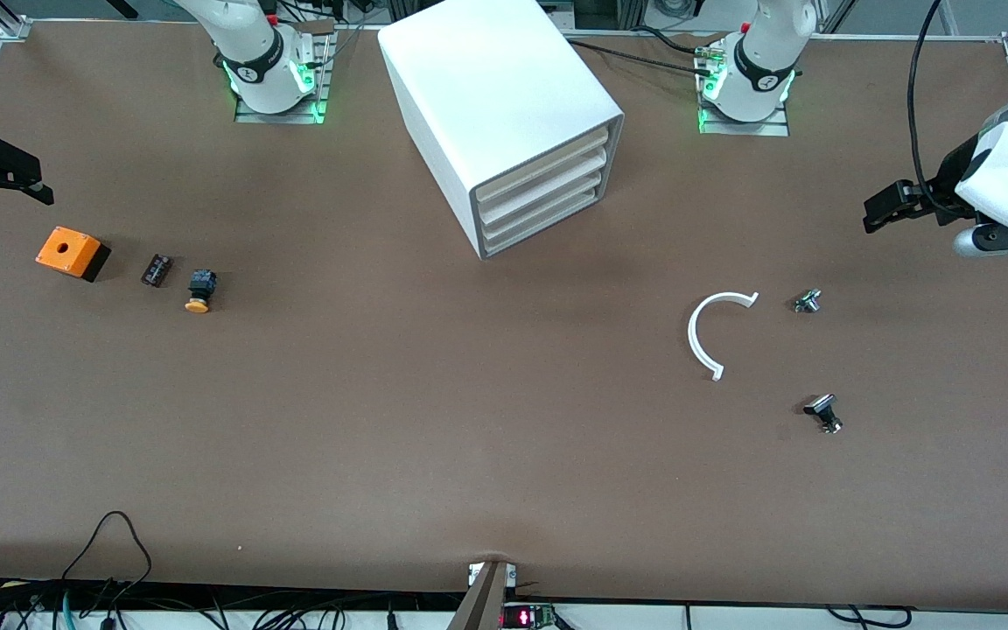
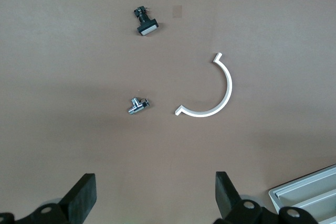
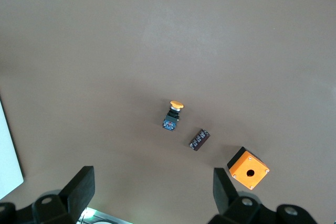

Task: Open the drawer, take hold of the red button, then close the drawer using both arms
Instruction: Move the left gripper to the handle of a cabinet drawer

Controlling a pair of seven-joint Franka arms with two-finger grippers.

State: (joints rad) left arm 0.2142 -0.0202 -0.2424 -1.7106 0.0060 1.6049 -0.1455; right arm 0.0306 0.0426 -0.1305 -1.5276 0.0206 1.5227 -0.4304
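Two arms stand at the top of the front view on a wide brown table (image 1: 469, 455), their bases lit green, with loose cables (image 1: 115, 538) trailing along the bottom edge. Between the bases, in the upper middle of the frame, sits the big white cabinet (image 1: 504, 96). It is turned at a slant, so its open face looks down the frame and toward the left arm's end of the table. All four drawers (image 1: 539, 188) lie pushed in flush, stacked one above another, their long pale fronts running slantwise across that face. I cannot tell which of the four is the one for the task. The left gripper (image 2: 155, 198) hangs at the frame's edge over the left arm's end of the table, fingers spread wide with nothing between them. Below it on the table lie a white curved strip (image 1: 714, 332), a small metal part (image 1: 808, 302) just beside the strip, and a black flat-capped part (image 1: 823, 413) nearer the front camera. The right gripper (image 3: 152, 192) waits over the right arm's end, likewise spread and holding nothing. Near it rest an orange box with a hole (image 1: 73, 252), a small dark part (image 1: 157, 269) and a yellow-capped button (image 1: 199, 291) on its side, cap toward the front camera.
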